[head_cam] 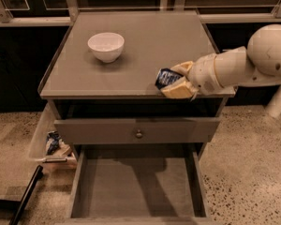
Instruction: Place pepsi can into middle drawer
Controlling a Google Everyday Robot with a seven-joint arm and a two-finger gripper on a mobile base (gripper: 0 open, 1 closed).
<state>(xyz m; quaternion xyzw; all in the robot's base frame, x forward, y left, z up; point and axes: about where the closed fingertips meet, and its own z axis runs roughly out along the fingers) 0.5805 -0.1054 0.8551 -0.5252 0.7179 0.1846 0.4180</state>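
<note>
White bowl [106, 46] rests on the cabinet top [150, 36], toward 10 o'clock. Middle drawer [136, 186] stands pulled open at 6 o'clock, below the knobbed drawer [138, 130], its flat grey floor showing. Pepsi can [165, 77], at 4 o'clock from the bowl, is tilted at the top's front edge. It is pinched in the gripper [174, 83], which reaches in from 3 o'clock.
</note>
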